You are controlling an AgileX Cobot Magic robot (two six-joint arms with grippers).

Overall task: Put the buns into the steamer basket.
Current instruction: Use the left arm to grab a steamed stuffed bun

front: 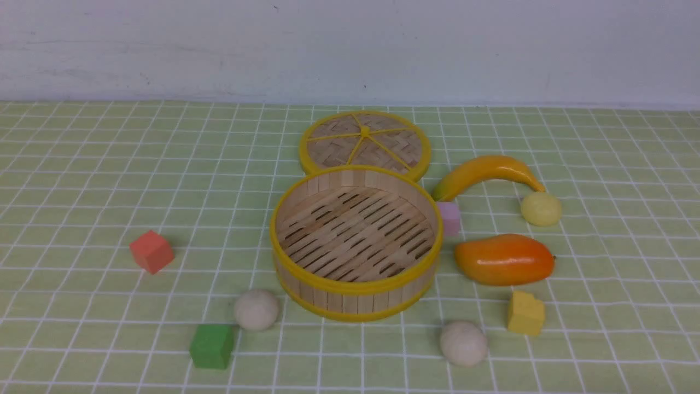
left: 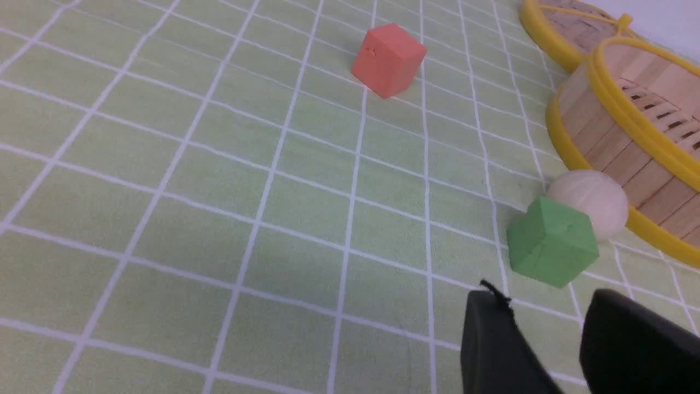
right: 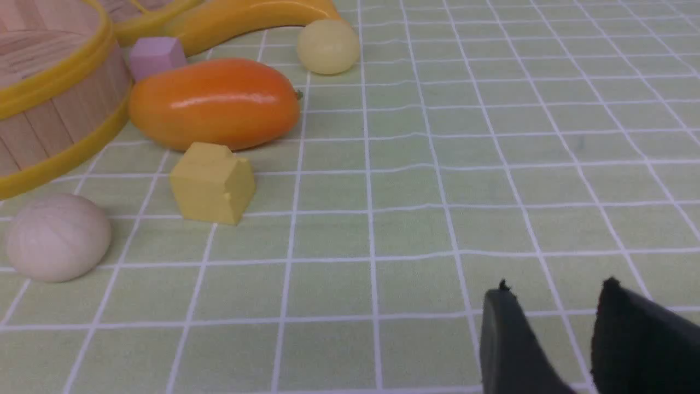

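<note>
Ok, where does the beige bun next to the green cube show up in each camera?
Front view: beige bun lower left of centre, between green cube and steamer basket.
Left wrist view: same bun, partly behind the green cube, beside the basket wall.
Right wrist view: not in it; that one is a second beige bun by the yellow cube.
Shared landmark: the steamer basket, in all three.

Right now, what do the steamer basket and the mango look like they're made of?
Steamer basket: looks like bamboo or light wood, matte slats with visible grain; yellow rims probably plastic. Mango: likely plastic, smooth shiny skin with a bright highlight streak.
</note>
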